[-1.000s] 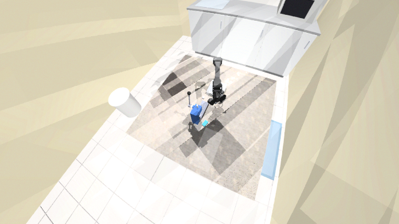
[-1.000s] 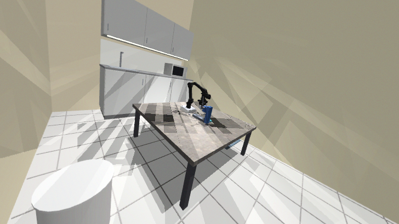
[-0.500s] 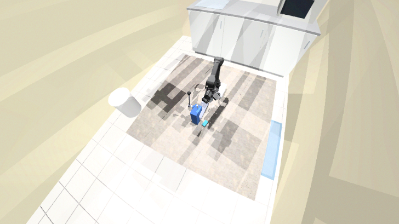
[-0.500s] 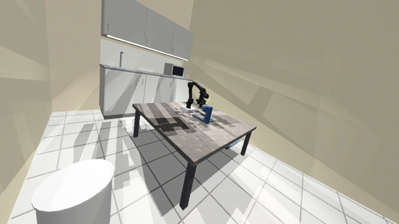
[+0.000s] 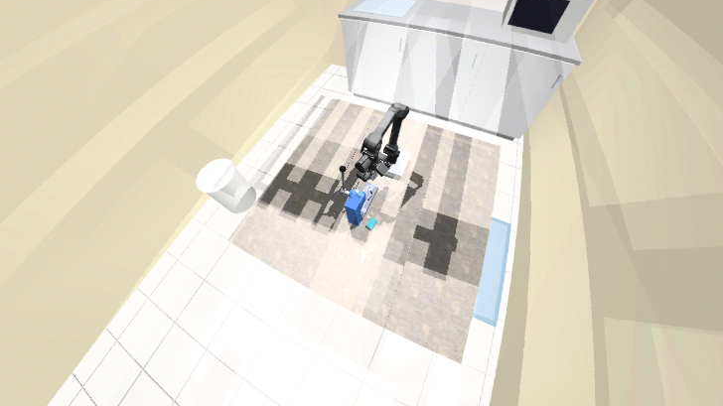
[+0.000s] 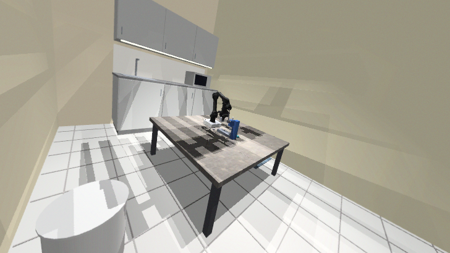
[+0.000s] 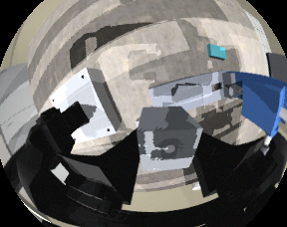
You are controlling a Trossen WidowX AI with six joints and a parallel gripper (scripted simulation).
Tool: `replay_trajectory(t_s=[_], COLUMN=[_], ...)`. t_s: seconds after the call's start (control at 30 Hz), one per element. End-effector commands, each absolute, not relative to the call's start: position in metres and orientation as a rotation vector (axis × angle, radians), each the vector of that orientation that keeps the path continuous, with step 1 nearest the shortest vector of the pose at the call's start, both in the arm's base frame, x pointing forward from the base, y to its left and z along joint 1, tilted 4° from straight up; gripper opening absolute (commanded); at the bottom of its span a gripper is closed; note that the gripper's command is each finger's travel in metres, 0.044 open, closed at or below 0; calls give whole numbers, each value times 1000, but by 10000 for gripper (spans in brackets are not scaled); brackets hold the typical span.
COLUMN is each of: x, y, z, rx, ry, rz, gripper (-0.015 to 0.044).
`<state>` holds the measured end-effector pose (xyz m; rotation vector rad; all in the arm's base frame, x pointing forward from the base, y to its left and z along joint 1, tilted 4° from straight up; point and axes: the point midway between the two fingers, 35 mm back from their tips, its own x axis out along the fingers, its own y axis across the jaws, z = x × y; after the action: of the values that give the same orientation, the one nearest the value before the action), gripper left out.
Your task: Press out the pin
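Overall, the top view, read from left to right, showed a white cylindrical bin (image 5: 226,186) (image 6: 83,210) on the tiled floor, well apart from the press. The black-knobbed lever (image 5: 343,180) stood raised beside the press; in the exterior view it was hard to separate from the arm. Next came the blue press column (image 5: 354,207) (image 6: 234,129) (image 7: 261,102), upright on the stone-like table (image 5: 426,294) (image 6: 238,156) (image 7: 112,55), with the pale press bed (image 5: 370,194) (image 6: 224,132) (image 7: 191,92) extending from its foot toward the robot. A small teal rectangular piece (image 5: 370,223) (image 6: 237,135) (image 7: 216,52) lay near the column, apart from it.

Farther right, the gripper (image 5: 381,167) (image 6: 224,117) (image 7: 162,128) was clenched on the grey block (image 5: 375,174) (image 7: 168,138), one black finger at either side. The block was held off the press bed, in the space between the press and the arm's white base (image 5: 403,160) (image 6: 212,124) (image 7: 89,85). A round mark showed on its near face in the wrist view; whether this was the pin could not be told. The black six-joint arm (image 5: 384,124) (image 6: 214,103) arched above its base, and a pale blue floor mat (image 5: 493,273) (image 6: 264,162) lay at the far right.
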<state>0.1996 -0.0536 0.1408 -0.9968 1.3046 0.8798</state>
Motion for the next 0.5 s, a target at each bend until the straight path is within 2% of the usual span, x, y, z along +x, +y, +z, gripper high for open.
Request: replay_trajectory(t_s=[0.0,0.47], x=[196,192], y=[-65,-73], z=[146,149], rx=[-1003,-770], ry=[1295,1379], rz=[878,660], gripper=[0,0])
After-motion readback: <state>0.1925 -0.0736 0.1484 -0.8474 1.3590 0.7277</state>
